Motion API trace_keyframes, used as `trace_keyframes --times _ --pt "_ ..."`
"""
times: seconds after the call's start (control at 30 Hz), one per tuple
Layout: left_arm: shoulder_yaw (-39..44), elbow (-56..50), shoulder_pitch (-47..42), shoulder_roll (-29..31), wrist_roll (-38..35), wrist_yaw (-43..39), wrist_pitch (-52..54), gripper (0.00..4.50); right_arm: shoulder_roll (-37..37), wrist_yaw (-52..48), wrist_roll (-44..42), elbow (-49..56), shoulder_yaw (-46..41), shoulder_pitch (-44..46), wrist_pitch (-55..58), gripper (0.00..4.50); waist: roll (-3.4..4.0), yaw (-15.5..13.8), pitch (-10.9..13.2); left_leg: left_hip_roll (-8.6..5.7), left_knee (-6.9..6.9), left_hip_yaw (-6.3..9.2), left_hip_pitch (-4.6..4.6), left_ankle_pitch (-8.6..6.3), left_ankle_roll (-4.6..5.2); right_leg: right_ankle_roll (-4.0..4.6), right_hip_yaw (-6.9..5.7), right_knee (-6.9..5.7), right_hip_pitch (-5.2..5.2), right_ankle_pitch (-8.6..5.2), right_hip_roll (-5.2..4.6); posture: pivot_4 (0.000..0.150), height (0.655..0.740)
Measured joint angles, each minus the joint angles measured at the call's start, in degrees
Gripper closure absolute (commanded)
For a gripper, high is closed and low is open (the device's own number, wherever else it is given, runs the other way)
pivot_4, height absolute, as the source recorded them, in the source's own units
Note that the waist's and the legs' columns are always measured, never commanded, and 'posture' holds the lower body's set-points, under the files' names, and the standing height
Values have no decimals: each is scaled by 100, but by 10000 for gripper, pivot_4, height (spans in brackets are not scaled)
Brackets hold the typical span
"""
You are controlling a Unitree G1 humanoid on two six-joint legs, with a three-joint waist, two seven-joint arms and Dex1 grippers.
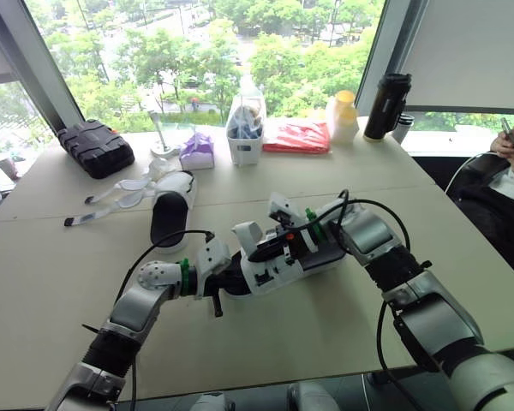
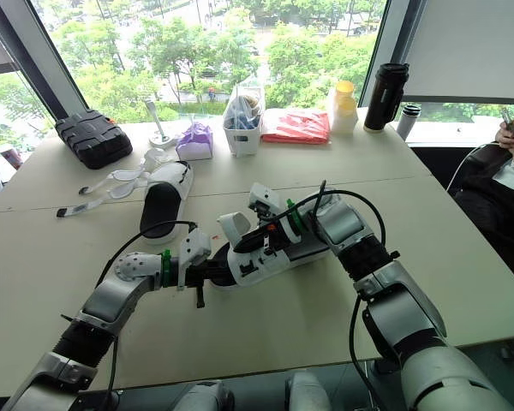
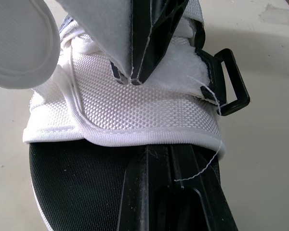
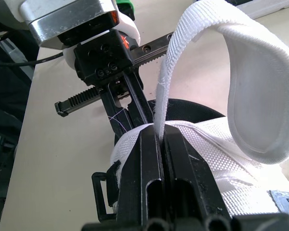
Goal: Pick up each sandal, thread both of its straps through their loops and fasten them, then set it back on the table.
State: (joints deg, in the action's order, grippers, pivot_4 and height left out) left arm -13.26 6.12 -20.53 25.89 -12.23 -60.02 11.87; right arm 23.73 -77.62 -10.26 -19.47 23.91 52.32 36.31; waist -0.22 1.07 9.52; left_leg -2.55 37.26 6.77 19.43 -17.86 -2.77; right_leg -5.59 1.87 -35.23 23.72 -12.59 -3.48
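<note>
Locate the white sandal [image 1: 278, 261] at mid-table [image 1: 343, 342], held between both grippers. The left gripper [image 3: 144, 115] is tucked under the sandal's webbing upper [image 3: 86, 110]. The right gripper [image 4: 161, 134] is pinched tight on the loose strap [image 4: 207, 29], which curls free above its fingers. A black loop [image 3: 231, 79] projects from the sandal's side edge. The second sandal [image 1: 170, 214] lies beyond the held sandal, apart from it, straps spread. Bare tabletop runs from the held sandal to the near table edge
</note>
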Motion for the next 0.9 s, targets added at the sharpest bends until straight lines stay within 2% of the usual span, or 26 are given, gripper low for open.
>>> trace_keyframes --times 0.8,0.9 --pt "-9 47 -35 1 -2 -20 -27 45000 646 -261 221 1473 305 -841 -633 44742 -2 -4 1 5 -4 0 2 0 0 -26 -1 7 0 -16 -4 1500 7400" --pt "-8 41 -34 -3 -2 -15 -39 45000 656 -206 253 1532 306 -864 -677 35855 -2 -5 1 8 -5 1 1 0 0 -26 -1 7 0 -16 -3 1500 7400"
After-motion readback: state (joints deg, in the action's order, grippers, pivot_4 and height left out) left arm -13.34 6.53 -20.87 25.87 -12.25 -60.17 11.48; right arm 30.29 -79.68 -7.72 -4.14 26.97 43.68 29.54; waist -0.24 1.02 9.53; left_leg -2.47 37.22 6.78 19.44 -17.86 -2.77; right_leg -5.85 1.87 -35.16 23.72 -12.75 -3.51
